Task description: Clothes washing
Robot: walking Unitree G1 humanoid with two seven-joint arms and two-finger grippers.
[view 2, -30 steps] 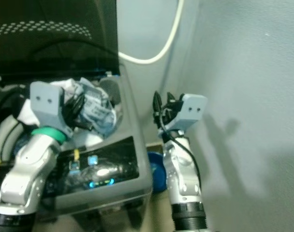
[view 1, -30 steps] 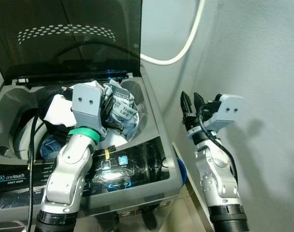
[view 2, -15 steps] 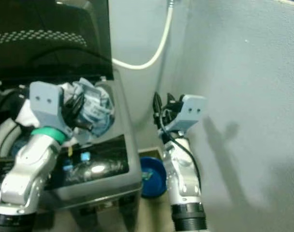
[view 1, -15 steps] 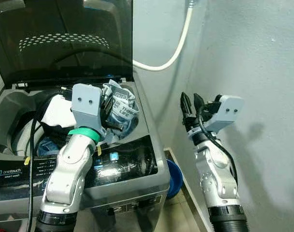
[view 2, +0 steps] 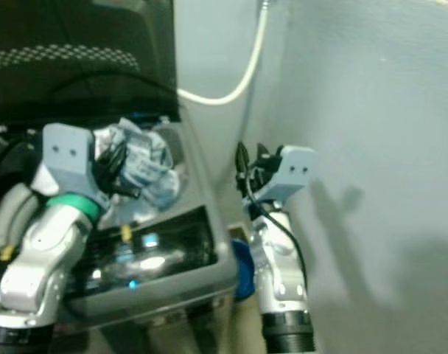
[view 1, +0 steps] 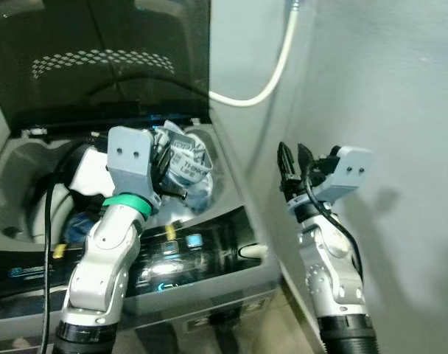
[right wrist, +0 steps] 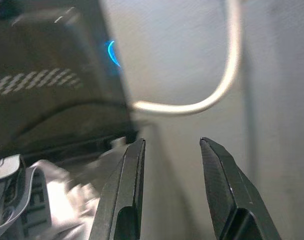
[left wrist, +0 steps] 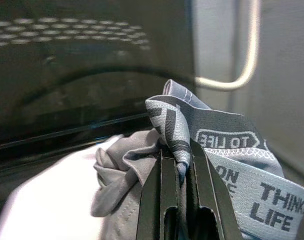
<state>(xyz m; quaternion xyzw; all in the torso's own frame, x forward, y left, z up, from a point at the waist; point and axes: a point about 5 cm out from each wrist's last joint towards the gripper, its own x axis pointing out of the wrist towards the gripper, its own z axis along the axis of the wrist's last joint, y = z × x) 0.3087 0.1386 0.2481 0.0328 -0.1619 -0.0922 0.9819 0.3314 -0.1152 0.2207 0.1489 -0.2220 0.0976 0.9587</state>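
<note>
A top-loading washing machine [view 1: 217, 276] stands before me with its dark lid [view 1: 99, 59] raised. My left gripper [view 1: 165, 166] hangs over the open tub, shut on a grey garment [view 1: 187, 166] printed with "THINK LIFE" lettering; in the left wrist view the grey garment [left wrist: 227, 150] is pinched between the black fingers [left wrist: 159, 200]. White and blue clothes [view 1: 88, 177] lie in the tub beneath. My right gripper [view 1: 294, 158] is raised to the right of the machine, next to the wall, open and holding nothing.
A white hose [view 1: 272, 74] curves down the grey wall behind the machine. The lit control panel [view 1: 172, 254] runs along the machine's front edge. A blue object [view 2: 242, 269] sits on the floor between the machine and the wall.
The camera has shifted, so the machine sits slightly further right in the picture. The left gripper still holds the grey garment over the tub. The right arm keeps its pose.
</note>
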